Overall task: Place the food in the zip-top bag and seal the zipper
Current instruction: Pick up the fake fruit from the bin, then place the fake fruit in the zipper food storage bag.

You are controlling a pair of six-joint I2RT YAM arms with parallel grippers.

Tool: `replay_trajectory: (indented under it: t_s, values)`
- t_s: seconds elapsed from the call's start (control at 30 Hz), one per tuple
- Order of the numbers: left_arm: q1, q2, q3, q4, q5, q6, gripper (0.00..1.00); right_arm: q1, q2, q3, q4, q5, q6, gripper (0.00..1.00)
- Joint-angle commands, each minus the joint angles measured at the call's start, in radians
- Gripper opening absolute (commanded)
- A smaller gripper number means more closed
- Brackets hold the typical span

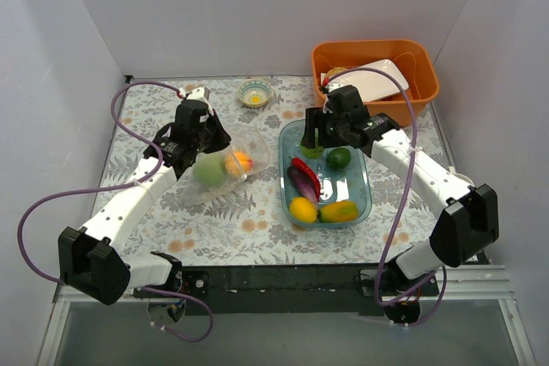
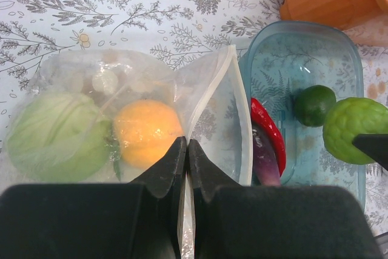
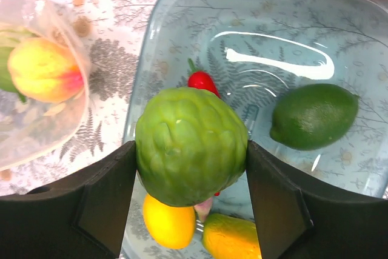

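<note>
Cabbage point(image 2: 57, 134), peach point(image 2: 145, 131) bagged. Left fingers point(image 2: 165, 171) clamp bag point(image 2: 209, 110) at zipper point(image 2: 213, 86). Right fingers point(image 3: 103, 201) grip bumpy custard apple point(image 3: 191, 144) over tray point(image 3: 273, 22). Five more in tray, bag unsealed.

The left arm point(image 1: 129, 203) is reached forward and inward, the left gripper point(image 2: 187, 145) pinched tight on the zip-top bag point(image 2: 139, 71) at its mouth edge. The right arm point(image 1: 420, 169) is bent inward, a bumpy green custard apple point(image 3: 188, 137) clamped in the wide-set right gripper point(image 3: 191, 171).

You see: orange plastic bin point(image 1: 422, 92) at the far right corner, white flat piece point(image 1: 377, 81) leaning inside | small bowl point(image 1: 255, 93), yellow inside, far edge | clear blue-tinted tray point(image 1: 353, 183) right of centre | floral tablecloth point(image 1: 249, 229) beneath
</note>
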Motion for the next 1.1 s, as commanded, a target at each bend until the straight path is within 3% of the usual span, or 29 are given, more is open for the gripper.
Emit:
replay_trajectory:
  t_s: [0.0,0.3,0.8,1.07]
  values:
    - [-0.004,-0.022,0.013,0.039,-0.021,-0.017,0.00,0.000,0.024,0.098,-0.015,-0.085,0.004,0.28]
    - [-0.004,-0.016,0.005,0.046,0.012,-0.013,0.00,0.002,0.058,0.134,0.006,-0.156,0.031,0.27]
    - [-0.004,0.047,0.020,0.058,0.151,-0.018,0.00,0.066,0.035,-0.014,0.293,-0.283,0.129,0.28]
    - [-0.004,0.061,0.083,0.021,0.171,0.008,0.00,0.127,0.185,0.069,0.359,-0.345,0.154,0.29]
